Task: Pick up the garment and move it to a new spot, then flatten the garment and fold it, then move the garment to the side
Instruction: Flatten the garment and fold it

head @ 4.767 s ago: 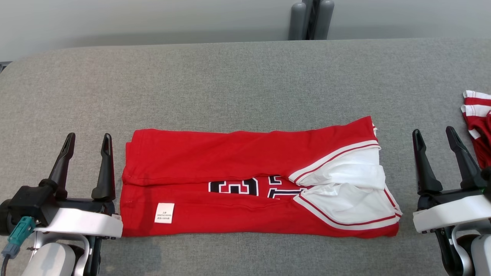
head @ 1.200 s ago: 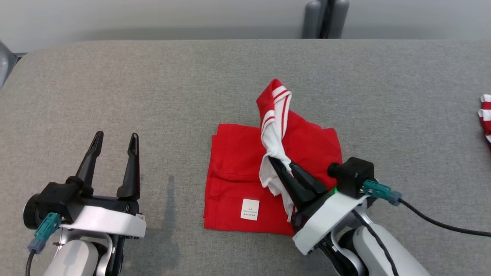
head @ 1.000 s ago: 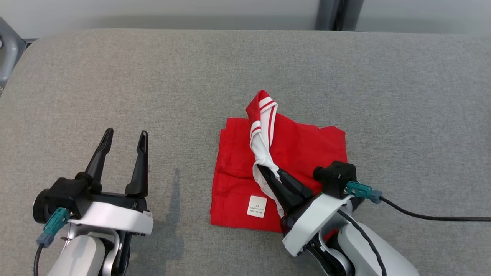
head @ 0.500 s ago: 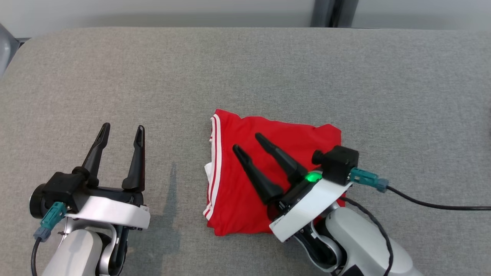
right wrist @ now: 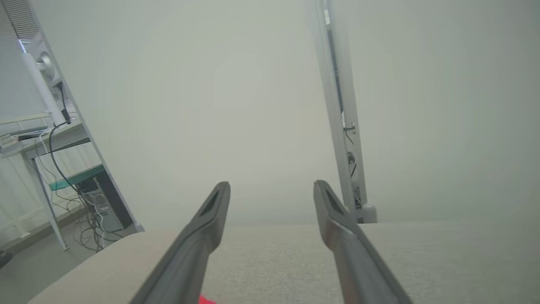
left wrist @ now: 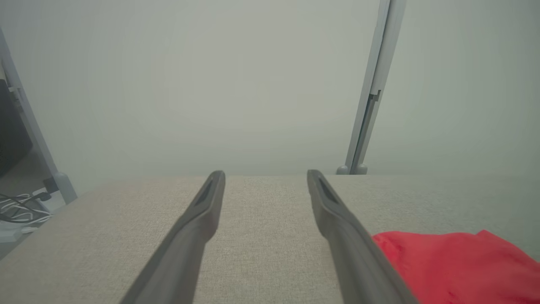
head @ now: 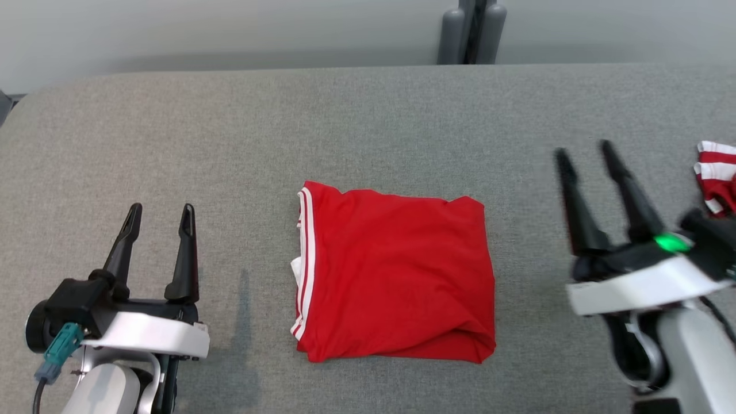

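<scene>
The garment (head: 397, 276) is a red jersey with white trim along its left edge, folded into a squarish packet lying flat in the middle of the grey table (head: 368, 126). In the left wrist view a corner of the garment (left wrist: 455, 266) shows at the lower right. My left gripper (head: 159, 209) rests open at the lower left, well apart from the cloth, with nothing between its fingers. My right gripper (head: 583, 148) stands open to the right of the garment, clear of it and empty. Its own view shows the right gripper (right wrist: 272, 185) with fingers spread over bare table.
Another red-and-white striped cloth (head: 716, 175) lies at the table's right edge, just beyond my right gripper. A grey post (head: 471, 31) rises behind the table's far edge. A desk with cables (right wrist: 63, 169) stands off to one side in the right wrist view.
My right gripper let go of the garment's white-trimmed end after laying it over to the left, opened, and pulled back to the right. The garment now lies folded in half. The head camera shifted.
</scene>
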